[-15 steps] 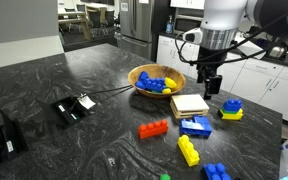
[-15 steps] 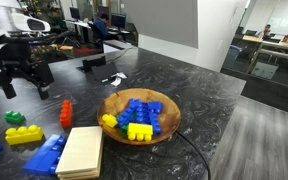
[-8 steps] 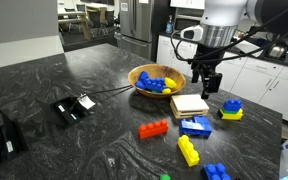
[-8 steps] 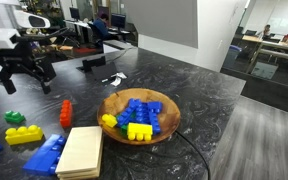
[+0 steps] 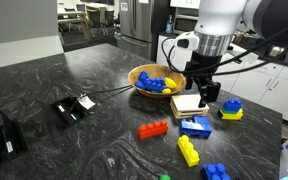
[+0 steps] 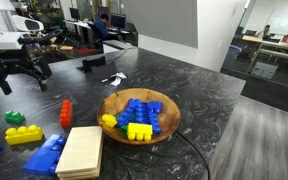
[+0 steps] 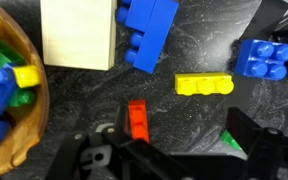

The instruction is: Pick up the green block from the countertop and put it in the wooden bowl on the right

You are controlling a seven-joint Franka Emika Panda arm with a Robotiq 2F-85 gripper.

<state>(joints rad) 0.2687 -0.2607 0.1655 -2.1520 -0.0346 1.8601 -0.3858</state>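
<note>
The green block (image 6: 15,118) is a small bright green brick on the dark countertop, beside a yellow brick (image 6: 24,134) and a red brick (image 6: 66,113). In the wrist view only its corner (image 7: 234,143) shows past the right finger. It is a tiny green spot near the bottom edge of an exterior view (image 5: 165,177). The wooden bowl (image 5: 144,70) (image 6: 108,103) holds several blue and yellow bricks; its rim shows in the wrist view (image 7: 34,110). My gripper (image 5: 204,95) (image 6: 22,80) (image 7: 174,150) is open and empty, hanging above the bricks.
A flat tan slab (image 5: 189,104) (image 7: 79,32) lies next to the bowl. Blue bricks (image 5: 195,126) (image 7: 149,30), a yellow brick (image 5: 188,150) (image 7: 204,86) and a red brick (image 5: 152,128) (image 7: 137,120) lie around it. A black device with a cable (image 5: 74,107) lies farther off.
My gripper has shifted a little sideways and lower over the slab and bricks. Its jaws stay open. No brick has moved.
</note>
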